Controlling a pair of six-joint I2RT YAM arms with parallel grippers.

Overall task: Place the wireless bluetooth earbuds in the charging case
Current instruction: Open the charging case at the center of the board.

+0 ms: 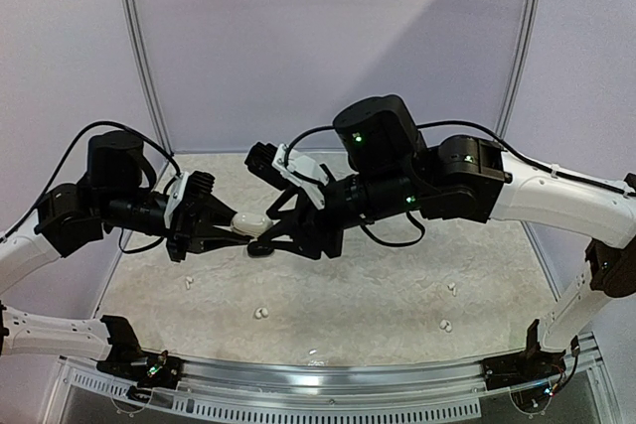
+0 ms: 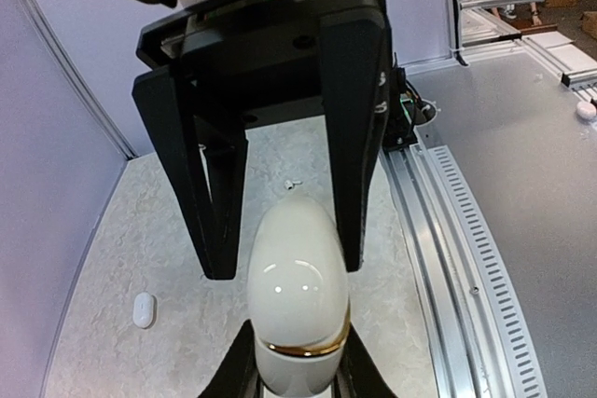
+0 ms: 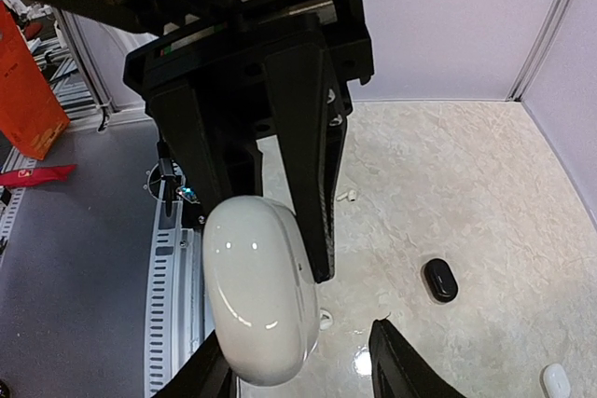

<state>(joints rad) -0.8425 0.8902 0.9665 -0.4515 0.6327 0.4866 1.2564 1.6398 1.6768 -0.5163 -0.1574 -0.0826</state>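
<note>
Your left gripper (image 1: 227,229) is clamped on charging case (image 2: 298,286), holding it midair. Right gripper (image 3: 298,342), jaws apart, straddles far end, guessing to pop lid. Earbuds (image 1: 260,313) scattered on table (image 1: 397,275) below.

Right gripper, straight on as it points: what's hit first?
Probably the glossy white egg-shaped charging case held by the left gripper; it sits between open jaws of the right gripper.
</note>
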